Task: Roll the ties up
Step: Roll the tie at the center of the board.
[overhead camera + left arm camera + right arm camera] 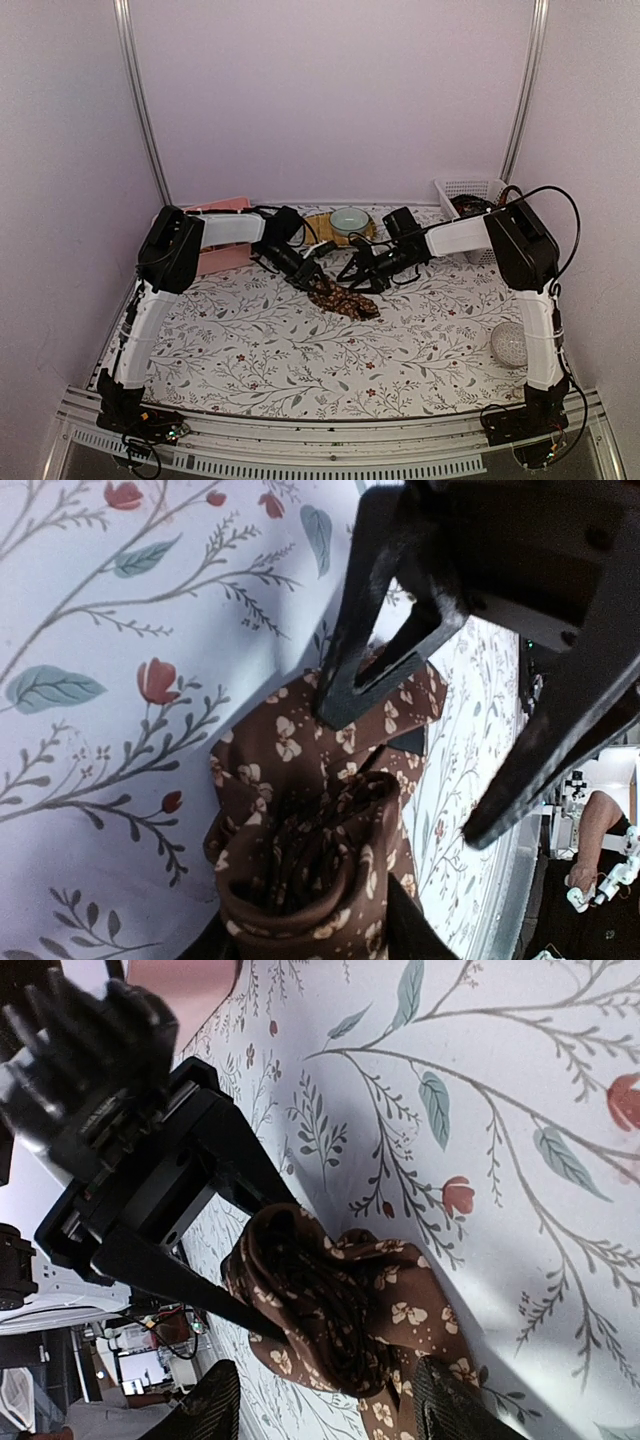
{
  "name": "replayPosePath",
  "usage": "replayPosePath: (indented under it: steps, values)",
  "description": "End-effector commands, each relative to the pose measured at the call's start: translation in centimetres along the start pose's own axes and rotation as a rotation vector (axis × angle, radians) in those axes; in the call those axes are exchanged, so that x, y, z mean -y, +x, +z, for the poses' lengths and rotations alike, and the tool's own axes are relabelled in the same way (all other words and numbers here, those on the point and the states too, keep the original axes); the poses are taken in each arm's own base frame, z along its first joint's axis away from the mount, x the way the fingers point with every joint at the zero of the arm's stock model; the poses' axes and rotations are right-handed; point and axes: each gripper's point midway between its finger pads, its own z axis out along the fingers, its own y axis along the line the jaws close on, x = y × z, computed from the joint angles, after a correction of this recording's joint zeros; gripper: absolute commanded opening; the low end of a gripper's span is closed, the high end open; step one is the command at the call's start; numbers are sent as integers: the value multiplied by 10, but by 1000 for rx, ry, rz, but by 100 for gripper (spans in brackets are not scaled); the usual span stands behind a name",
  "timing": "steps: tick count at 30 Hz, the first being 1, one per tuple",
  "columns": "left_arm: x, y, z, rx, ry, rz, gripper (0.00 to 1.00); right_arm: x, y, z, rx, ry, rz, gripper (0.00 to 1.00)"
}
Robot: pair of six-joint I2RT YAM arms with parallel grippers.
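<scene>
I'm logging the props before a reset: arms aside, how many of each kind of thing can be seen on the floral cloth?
Brown tie: 1
White basket: 1
Pink tray: 1
Pale green bowl: 1
Yellowish mat: 1
Speckled bowl: 1
Total: 6

Tie [290, 770] brown, cream floral print; tablecloth [250, 350] white, grey-green vines, red blossoms.

Pale lilac walls [330, 100] close in the bench [330, 425], its white cloth [250, 350] printed with leafy sprigs and small red flowers, with metal uprights [140, 110] at the back corners under soft, even light.
</scene>
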Motion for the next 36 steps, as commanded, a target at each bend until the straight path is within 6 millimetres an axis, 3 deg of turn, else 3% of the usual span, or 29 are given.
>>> replayPosePath:
  steps: [1,6,11,15,23,31,36]
  values:
    - [-37,10,0,-51,-225,-34,35,-88,-12,-66,123,21,-359,59]
    - [-32,0,-9,-25,-257,-28,36,-78,-2,-74,127,149,-592,59]
    - [-34,-5,-13,-24,-307,-26,37,-40,22,-55,65,288,-741,55]
    - [-38,-12,-20,-39,-387,-6,37,-20,29,-40,29,348,-791,50]
    - [-49,-18,-36,-112,-631,53,37,-20,27,-37,66,379,-884,50]
    - [-36,-25,-27,-70,-464,92,39,-20,3,-42,165,473,-1125,67]
    - [-38,-25,-31,-59,-394,90,39,-19,-11,-32,142,490,-1202,68]
